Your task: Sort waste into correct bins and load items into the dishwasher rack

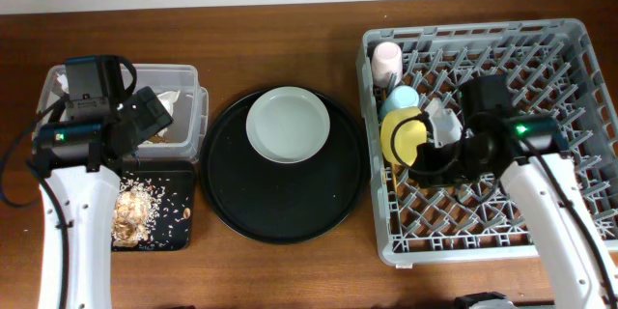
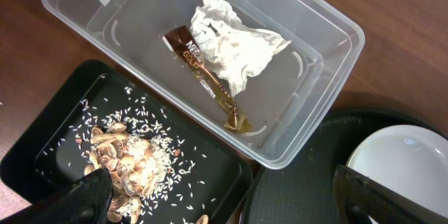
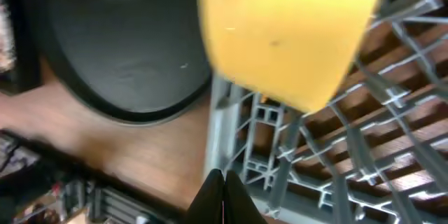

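While the right arm hangs over the dishwasher rack (image 1: 570,48), at the right end of the counter (image 1: 290,270), I judge the step in hand to be seating the yellow bowl (image 1: 404,135) among the pegs by the rack's left wall. The round black tray (image 1: 232,193) at centre bears only the pale plate (image 1: 287,125), not yet loaded. At left stand the clear tub (image 2: 329,63) and, just in front, the shallow black tray (image 1: 179,227). Beyond the bowl sit the blue cup (image 1: 399,101) and the pink cup (image 1: 387,58).

The right claw (image 3: 222,192) shows its tips together, nothing visible between them, just beside the bowl. The left claw (image 2: 220,178) is spread wide above the bins.

The napkin (image 2: 234,45) and wrapper (image 2: 203,63) lie in the tub, and the scraps (image 2: 133,161) in the shallow tray. I can see a chopstick by the rack's left wall.

To do this well, I would lift straight up, clear of the bowl's rim and the cups, before reaching for the plate.
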Robot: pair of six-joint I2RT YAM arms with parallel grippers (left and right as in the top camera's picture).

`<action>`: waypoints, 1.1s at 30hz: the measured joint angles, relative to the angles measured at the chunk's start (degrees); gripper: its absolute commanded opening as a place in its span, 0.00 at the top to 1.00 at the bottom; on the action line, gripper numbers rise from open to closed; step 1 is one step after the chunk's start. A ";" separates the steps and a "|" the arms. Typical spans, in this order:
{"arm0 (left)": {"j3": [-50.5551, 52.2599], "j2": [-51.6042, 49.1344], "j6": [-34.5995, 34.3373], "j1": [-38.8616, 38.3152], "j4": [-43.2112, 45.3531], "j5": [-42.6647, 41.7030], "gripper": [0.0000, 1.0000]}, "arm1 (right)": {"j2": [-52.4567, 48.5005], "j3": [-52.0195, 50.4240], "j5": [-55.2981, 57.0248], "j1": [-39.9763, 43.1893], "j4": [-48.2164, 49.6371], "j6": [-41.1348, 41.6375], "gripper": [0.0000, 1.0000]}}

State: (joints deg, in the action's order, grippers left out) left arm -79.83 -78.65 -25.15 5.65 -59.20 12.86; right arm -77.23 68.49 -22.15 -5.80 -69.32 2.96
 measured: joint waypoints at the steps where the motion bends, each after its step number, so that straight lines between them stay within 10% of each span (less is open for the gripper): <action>1: 0.00 0.00 0.00 0.00 -0.04 -0.02 0.01 | -0.26 -1.14 1.68 -0.26 1.51 1.14 0.95; 8: 0.00 0.00 0.00 0.00 -0.02 0.00 0.01 | -2.56 -4.94 4.17 -0.42 14.10 2.01 0.95; 33: 0.00 0.00 0.00 0.00 0.00 0.00 0.01 | -1.60 -5.33 19.76 -0.42 8.98 9.05 0.95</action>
State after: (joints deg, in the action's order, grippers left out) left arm -79.83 -78.65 -25.15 5.65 -59.20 12.86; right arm -78.83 63.16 -2.39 -6.22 -60.34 12.01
